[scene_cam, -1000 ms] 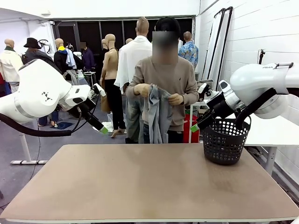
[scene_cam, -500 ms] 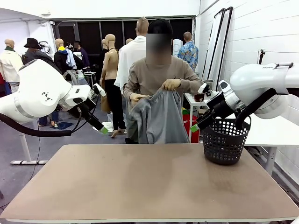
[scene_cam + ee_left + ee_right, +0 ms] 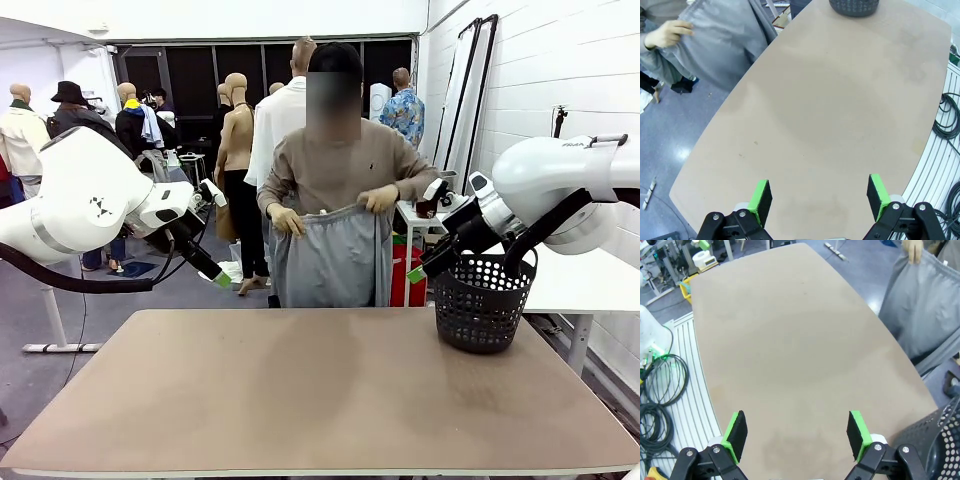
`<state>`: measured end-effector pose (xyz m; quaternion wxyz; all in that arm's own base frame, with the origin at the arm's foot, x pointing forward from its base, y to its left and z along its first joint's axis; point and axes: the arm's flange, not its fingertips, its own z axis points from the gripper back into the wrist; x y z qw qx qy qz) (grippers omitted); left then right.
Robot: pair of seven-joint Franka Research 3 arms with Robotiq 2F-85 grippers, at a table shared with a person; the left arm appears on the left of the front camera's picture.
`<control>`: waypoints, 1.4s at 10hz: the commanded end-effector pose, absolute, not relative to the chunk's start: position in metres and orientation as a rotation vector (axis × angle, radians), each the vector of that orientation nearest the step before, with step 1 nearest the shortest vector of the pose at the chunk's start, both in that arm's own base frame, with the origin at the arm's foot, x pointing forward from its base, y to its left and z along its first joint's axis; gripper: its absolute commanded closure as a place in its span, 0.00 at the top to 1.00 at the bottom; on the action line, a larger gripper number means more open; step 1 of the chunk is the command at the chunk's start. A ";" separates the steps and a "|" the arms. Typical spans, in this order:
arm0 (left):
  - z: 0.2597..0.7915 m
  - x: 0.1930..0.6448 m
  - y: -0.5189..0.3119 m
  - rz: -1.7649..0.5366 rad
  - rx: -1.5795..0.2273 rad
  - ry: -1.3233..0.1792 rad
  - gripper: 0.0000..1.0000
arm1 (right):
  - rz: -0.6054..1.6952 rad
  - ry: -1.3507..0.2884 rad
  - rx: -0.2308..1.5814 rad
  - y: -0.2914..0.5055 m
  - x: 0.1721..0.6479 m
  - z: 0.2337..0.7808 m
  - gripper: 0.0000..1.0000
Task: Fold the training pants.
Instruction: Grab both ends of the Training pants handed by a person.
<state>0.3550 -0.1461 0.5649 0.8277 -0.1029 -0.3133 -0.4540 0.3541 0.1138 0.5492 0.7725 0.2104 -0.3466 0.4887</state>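
Grey training pants hang by the waistband from the person's hands at twelve o'clock, beyond the table; left gripper and right gripper hover agape, empty; folding seems unstarted; next, the pants probably need laying flat on it.

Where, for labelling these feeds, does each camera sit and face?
Front view: fixed between the arms, facing across the table to the person holding up the training pants; left arm and right arm at the sides.
Left wrist view: on the left wrist, looking down its open jaws at the tabletop; the left arm's green pads at the bottom.
Right wrist view: likewise on the right wrist; open jaws, the right arm's green pads at the bottom.
Shared: both wrist views catch the pants and black basket.
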 end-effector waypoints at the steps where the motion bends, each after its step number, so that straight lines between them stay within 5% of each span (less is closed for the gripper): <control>1: 0.566 0.355 -0.145 -0.981 -0.222 -0.660 1.00 | 1.073 -0.764 0.486 0.114 0.357 0.548 1.00; 14: 0.566 0.355 -0.145 -0.981 -0.222 -0.660 1.00 | 1.073 -0.764 0.486 0.114 0.357 0.548 1.00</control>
